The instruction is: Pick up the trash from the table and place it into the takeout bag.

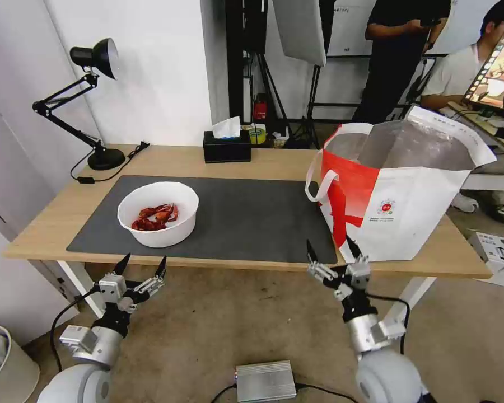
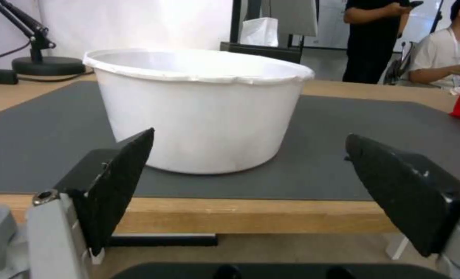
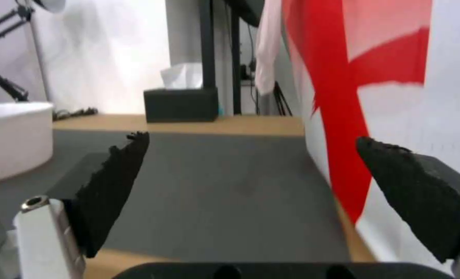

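One white bowl [image 1: 158, 213] sits on the left half of the dark grey mat [image 1: 246, 215], and it is the single piece of trash I can count on the table [image 1: 50, 226]. Inside it lies a small heap of red shells [image 1: 155, 217]; from my left wrist I see the bowl's outer wall and wavy rim [image 2: 199, 104], and the shells are hidden behind that wall.

One takeout bag [image 1: 400, 187] stands upright at the right end of the table, partly on the mat's right edge, mouth open and silver lining showing. It has a broad red band and a small round red logo [image 1: 386, 207] with tiny print beneath that I cannot read. One white loop handle [image 1: 319, 182] hangs on its left side; any handle on the far side is out of sight. From my right wrist the bag [image 3: 395, 97] is cut off at the frame's edge, and dark marks near the corner are too blurred to read.

My left claw [image 1: 141, 265] hovers just short of the table's near edge, above table height, in front of the bowl, its two black fingers [image 2: 119, 182] spread wide and holding nothing. My right claw [image 1: 331, 251] hovers at the near edge beside the bag's lower left corner, its two fingers [image 3: 111, 182] likewise apart and empty.

At the back stand one black tissue box [image 1: 227, 146] with a white tissue sticking up, and one black desk lamp [image 1: 87, 101] at the left.
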Available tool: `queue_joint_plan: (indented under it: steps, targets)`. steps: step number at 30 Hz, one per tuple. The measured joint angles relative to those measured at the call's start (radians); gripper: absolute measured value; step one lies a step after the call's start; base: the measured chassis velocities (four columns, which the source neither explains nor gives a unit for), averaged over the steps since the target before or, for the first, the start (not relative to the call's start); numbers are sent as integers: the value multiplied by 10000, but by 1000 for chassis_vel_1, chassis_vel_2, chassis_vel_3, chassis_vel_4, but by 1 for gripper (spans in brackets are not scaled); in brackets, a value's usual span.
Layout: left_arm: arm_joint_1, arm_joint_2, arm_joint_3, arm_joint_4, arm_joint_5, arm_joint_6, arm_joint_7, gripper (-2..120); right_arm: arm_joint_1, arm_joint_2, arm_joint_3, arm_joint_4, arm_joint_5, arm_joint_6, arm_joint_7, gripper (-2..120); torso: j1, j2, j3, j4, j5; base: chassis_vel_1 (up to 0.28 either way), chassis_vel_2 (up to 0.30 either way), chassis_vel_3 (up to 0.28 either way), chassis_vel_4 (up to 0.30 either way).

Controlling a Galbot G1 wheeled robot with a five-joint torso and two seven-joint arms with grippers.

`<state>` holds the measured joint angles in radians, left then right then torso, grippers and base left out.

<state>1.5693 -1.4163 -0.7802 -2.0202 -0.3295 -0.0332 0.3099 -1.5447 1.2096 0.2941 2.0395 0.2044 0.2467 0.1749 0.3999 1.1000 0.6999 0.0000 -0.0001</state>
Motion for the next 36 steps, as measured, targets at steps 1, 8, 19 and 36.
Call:
queue_joint_plan:
  steps: [1, 8, 19, 36]
  targets:
    - [0, 6, 2, -27, -6, 23, 0, 100, -192, 89, -67, 65, -245, -28, 50, 100, 0, 0, 0, 0, 0, 0, 0, 0, 0]
    - [-42, 8, 12, -184, -37, 183, -128, 100, -525, 336, -229, 227, -758, -40, 171, 100, 0, 0, 1, 1, 1, 0, 0, 0, 0]
    - [-65, -9, 38, -396, -76, 469, -358, 100, -756, 407, -340, 496, -925, -64, 187, 100, 0, 0, 1, 0, 1, 0, 0, 0, 0]
    - [-9, 134, 8, -660, -280, 908, -755, 100, -679, 432, -282, 475, -933, -83, 274, 100, 0, 0, 1, 1, 1, 0, 0, 0, 0]
